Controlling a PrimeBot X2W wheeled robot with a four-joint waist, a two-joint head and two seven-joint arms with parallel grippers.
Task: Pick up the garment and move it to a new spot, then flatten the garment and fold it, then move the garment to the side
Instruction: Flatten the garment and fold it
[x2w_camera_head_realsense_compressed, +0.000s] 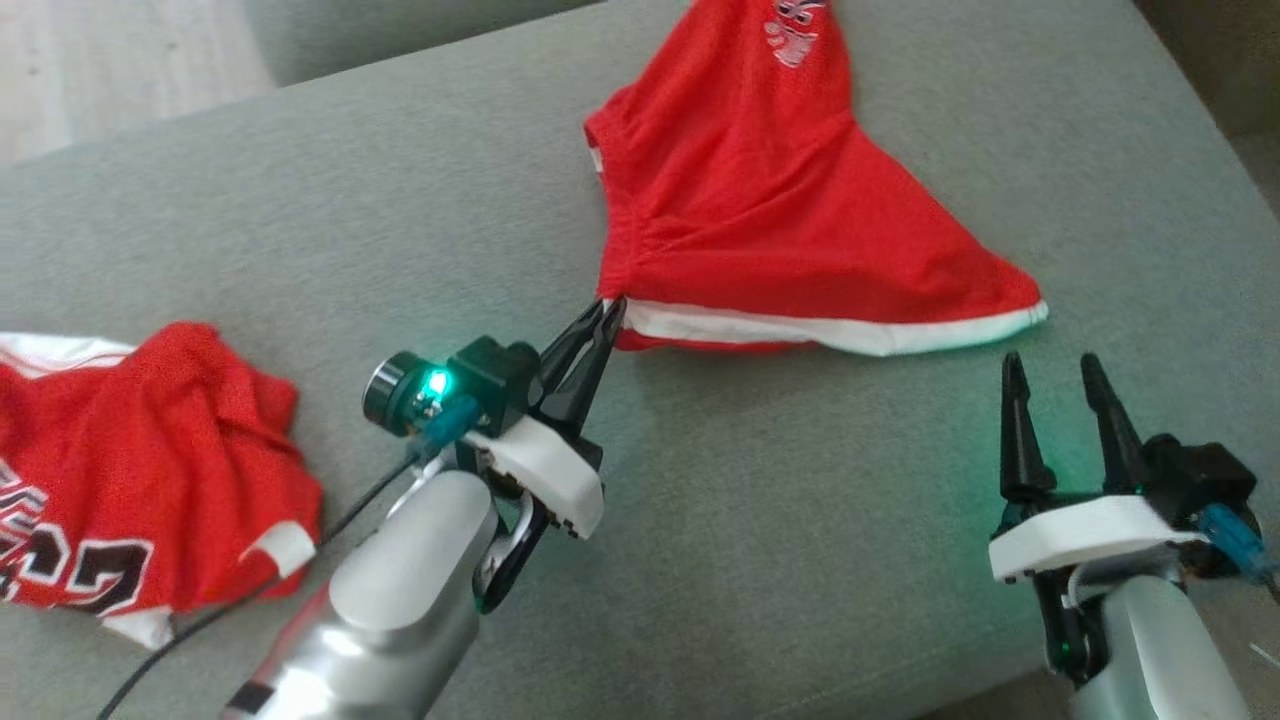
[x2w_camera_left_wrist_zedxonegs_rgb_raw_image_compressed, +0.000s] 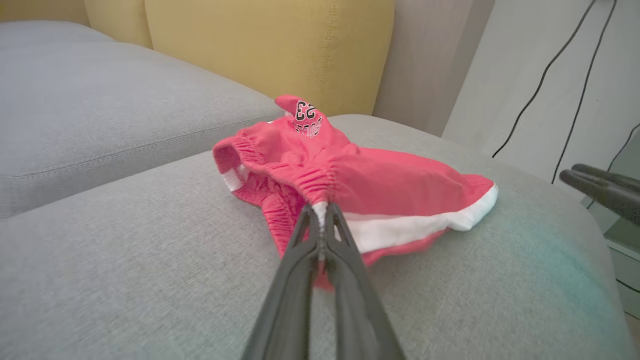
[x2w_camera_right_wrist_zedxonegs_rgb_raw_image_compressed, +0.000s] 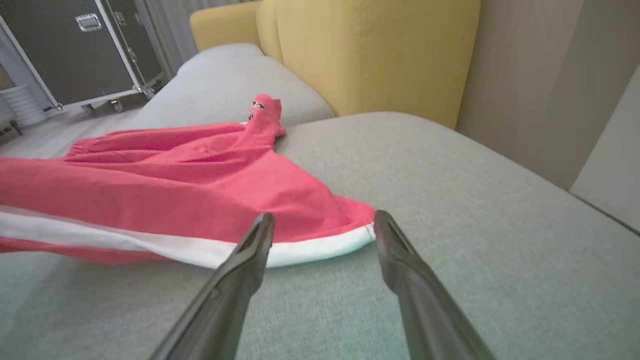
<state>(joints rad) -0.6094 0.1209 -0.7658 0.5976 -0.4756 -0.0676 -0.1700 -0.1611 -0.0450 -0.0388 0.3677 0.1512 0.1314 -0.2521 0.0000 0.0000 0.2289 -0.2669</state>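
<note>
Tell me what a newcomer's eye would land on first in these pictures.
The bright red shorts with white trim stand out at once, spread on the grey sofa cushion. The left hand is shut on their near-left corner, and the right hand sits open just short of their right corner. A crumpled red jersey lies at the left edge of the head view.

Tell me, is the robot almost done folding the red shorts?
Not nearly; it is just starting. Done: the left hand is shut on a corner of the red shorts. In hand: the right hand is open, near the other end of the white hem, not touching. Left: the shorts lie rumpled on the grey cushion, so lifting, moving, flattening, folding and setting aside are all to come.
</note>
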